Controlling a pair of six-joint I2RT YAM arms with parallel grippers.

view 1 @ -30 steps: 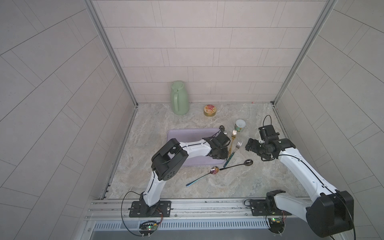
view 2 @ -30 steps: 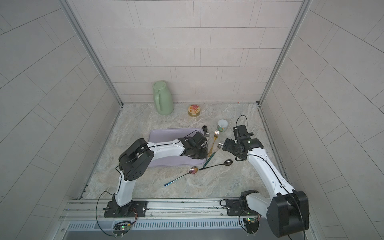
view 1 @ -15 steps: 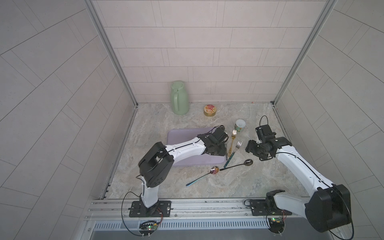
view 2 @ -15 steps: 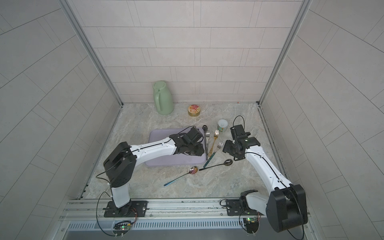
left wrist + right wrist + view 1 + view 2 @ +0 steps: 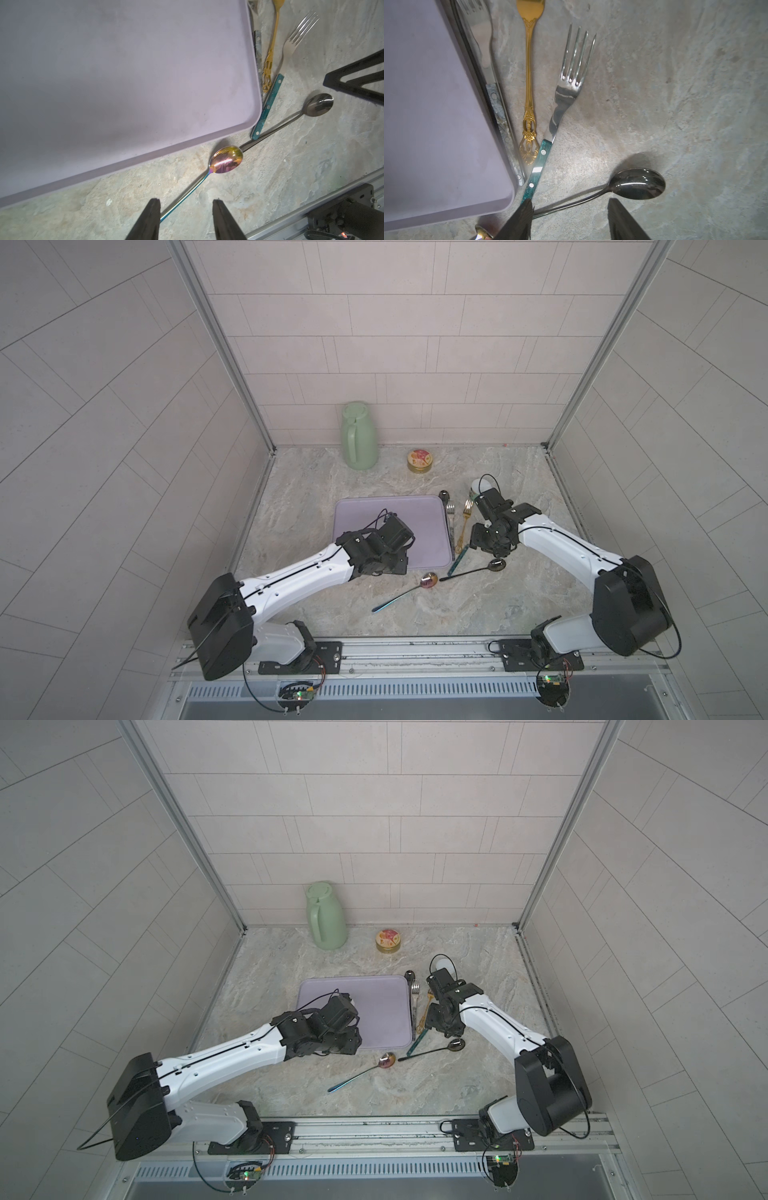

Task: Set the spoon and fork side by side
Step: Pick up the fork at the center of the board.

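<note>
Open and empty, the right pincer (image 5: 570, 201) should close squarely across the teal-handled steel fork (image 5: 560, 97) just right of the lilac tray (image 5: 446, 124); the left pincer (image 5: 186, 201), also open, hovers near the iridescent metal spoon (image 5: 226, 159).

I work in a lab cell dressed as a kitchen: tiled walls (image 5: 395, 344), marble-look counter (image 5: 311, 481), aluminium mounting rail (image 5: 415, 651) along the near edge.

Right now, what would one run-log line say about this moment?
left gripper: open, empty, near handle of rainbow spoon | right gripper: open, empty, over handle of dark spoon | green-handled fork: flat on table
</note>
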